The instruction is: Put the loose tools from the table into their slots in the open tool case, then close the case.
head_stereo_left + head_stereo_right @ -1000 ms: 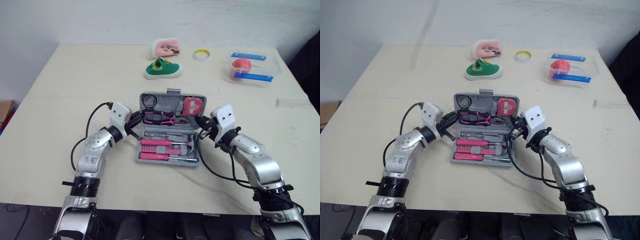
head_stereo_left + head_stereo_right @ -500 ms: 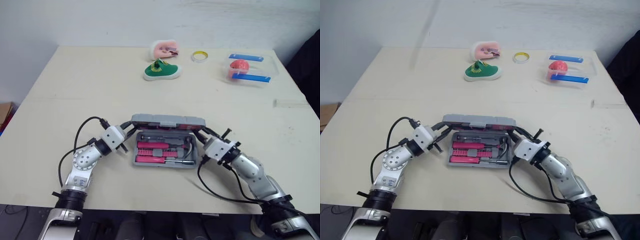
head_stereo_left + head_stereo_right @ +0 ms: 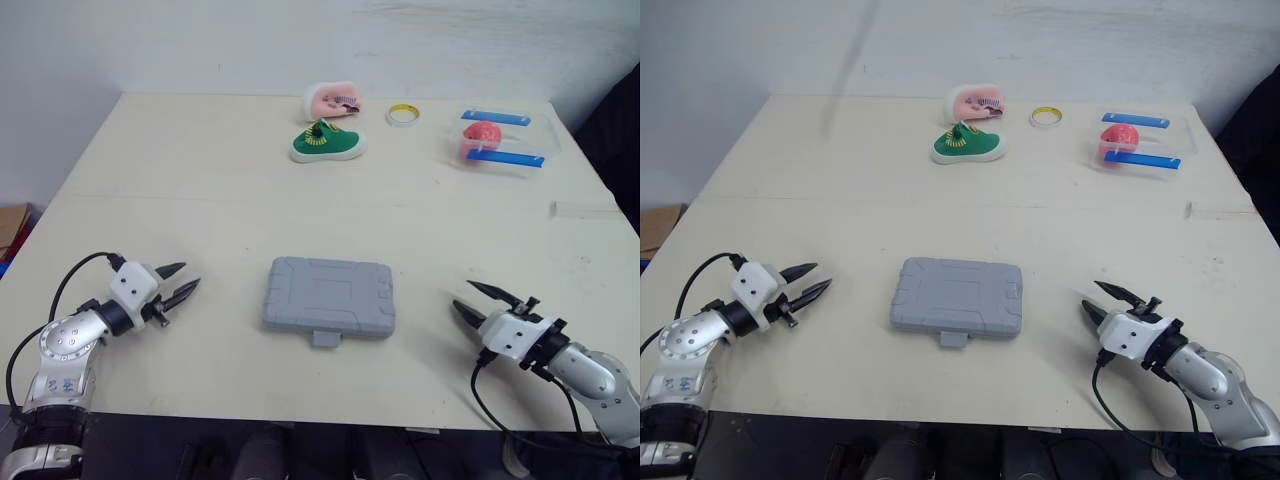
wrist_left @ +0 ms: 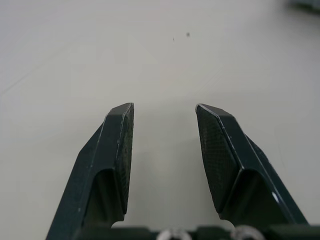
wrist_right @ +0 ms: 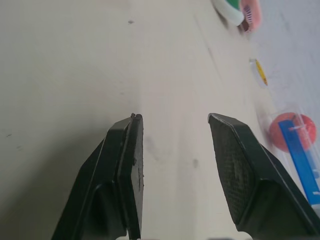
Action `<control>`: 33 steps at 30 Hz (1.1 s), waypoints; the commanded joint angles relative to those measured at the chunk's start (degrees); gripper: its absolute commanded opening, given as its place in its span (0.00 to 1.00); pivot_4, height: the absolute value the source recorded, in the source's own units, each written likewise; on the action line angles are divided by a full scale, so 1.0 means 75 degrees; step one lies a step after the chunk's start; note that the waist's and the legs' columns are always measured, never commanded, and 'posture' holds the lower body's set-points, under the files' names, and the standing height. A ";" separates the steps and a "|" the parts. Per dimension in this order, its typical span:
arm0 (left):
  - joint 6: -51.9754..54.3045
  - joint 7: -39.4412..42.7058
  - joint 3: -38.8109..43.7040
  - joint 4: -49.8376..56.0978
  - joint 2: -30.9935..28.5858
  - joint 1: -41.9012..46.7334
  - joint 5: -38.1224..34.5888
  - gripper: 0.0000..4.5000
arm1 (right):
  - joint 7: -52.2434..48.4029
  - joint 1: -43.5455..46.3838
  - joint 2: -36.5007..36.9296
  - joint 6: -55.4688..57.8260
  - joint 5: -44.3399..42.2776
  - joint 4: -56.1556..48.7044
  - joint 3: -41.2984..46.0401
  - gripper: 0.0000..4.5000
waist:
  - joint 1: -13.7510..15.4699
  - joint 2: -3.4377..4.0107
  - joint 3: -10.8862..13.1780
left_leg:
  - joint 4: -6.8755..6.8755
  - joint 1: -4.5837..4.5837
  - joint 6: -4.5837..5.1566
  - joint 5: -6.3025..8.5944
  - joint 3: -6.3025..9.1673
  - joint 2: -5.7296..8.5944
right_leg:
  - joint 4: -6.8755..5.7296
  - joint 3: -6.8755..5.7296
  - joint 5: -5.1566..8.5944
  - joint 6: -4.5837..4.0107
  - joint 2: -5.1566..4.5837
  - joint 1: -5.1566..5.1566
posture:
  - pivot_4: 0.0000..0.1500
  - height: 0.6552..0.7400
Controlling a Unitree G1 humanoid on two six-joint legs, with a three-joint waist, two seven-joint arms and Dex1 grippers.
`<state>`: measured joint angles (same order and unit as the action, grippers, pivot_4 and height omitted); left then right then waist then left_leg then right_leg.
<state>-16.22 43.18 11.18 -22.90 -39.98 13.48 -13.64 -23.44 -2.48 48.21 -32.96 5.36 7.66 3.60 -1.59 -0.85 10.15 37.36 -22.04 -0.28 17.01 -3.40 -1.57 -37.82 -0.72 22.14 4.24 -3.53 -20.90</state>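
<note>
The grey tool case (image 3: 330, 296) lies shut and flat near the table's front edge, its latch tab toward me. My left gripper (image 3: 180, 283) hovers open off the case's left side, well apart from it, with bare tabletop between its fingers (image 4: 117, 145). My right gripper (image 3: 476, 301) is open to the right of the case, also apart from it and holding nothing; its fingers (image 5: 125, 165) frame bare table.
At the far edge sit a green shoe (image 3: 327, 141), a pink object (image 3: 331, 98), a yellow tape roll (image 3: 403, 113) and a clear box with blue clips holding a red thing (image 3: 497, 138). The table (image 3: 200, 190) is bare between these and the case.
The lid came down and the case is now shut. Both grippers let go of the lid and drew back outward and toward me, to the left and right of the case.
</note>
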 commanded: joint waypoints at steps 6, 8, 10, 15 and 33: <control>0.1433 0.0557 -0.0498 0.0441 0.0395 0.1429 -0.0333 0.26 | -0.3079 -0.1547 0.0436 0.3504 -0.5082 -0.3637 -0.0086 0.32 | 0.0094 0.0000 0.0000 | 0.0003 -0.0007 -0.0003 -0.0002 0.0026 -0.0005 | -0.0012 -0.0023 0.0000 0.0000 0.0009 0.0013 | 1.00 1.00; 0.1571 0.0849 -0.0836 0.0022 0.0420 0.1980 -0.0055 0.06 | -0.3016 -0.1461 0.0478 0.3830 -0.4522 -0.3938 -0.0255 0.11 | 0.0113 0.0000 0.0000 | 0.0015 0.0000 0.0010 0.0006 0.0036 -0.0006 | -0.0002 -0.0030 -0.0001 0.0002 0.0009 0.0035 | 1.00 1.00; 0.1735 0.0903 -0.1190 -0.0549 0.0625 0.2730 0.0231 0.00 | -0.3010 -0.1327 0.0448 0.4261 -0.4174 -0.4213 -0.0545 0.02 | 0.0105 -0.0005 -0.0002 | 0.0037 0.0005 0.0044 0.0026 0.0035 0.0001 | 0.0012 -0.0026 -0.0005 0.0009 0.0003 0.0044 | 1.00 1.00; 0.1169 0.1370 -0.1868 -0.2345 0.1161 0.4245 0.0878 0.00 | -0.3057 -0.0897 0.0196 0.5121 -0.3629 -0.4348 -0.1227 0.02 | 0.0193 -0.0010 0.0001 | 0.0062 -0.0006 0.0018 0.0015 0.0038 0.0005 | 0.0010 -0.0034 -0.0006 0.0011 0.0005 0.0038 | 1.00 1.00; -0.0240 0.3002 -0.2279 -0.4886 0.1968 0.5082 0.1557 0.00 | -0.3129 0.0420 -0.0903 0.5675 -0.2129 -0.2999 -0.2090 0.02 | 0.0152 -0.0045 0.0015 | 0.0092 -0.0017 0.0012 0.0015 0.0033 0.0001 | -0.0006 -0.0031 -0.0007 0.0012 0.0008 0.0027 | 1.00 1.00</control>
<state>-17.37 64.10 -6.97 -61.19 -24.51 52.55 -1.06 -47.51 -0.20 41.80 9.62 -12.85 -17.97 -11.95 -0.45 -1.19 10.26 38.06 -22.16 -0.19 17.12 -3.15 -1.56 -37.88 -0.95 22.09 4.33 -3.47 -20.70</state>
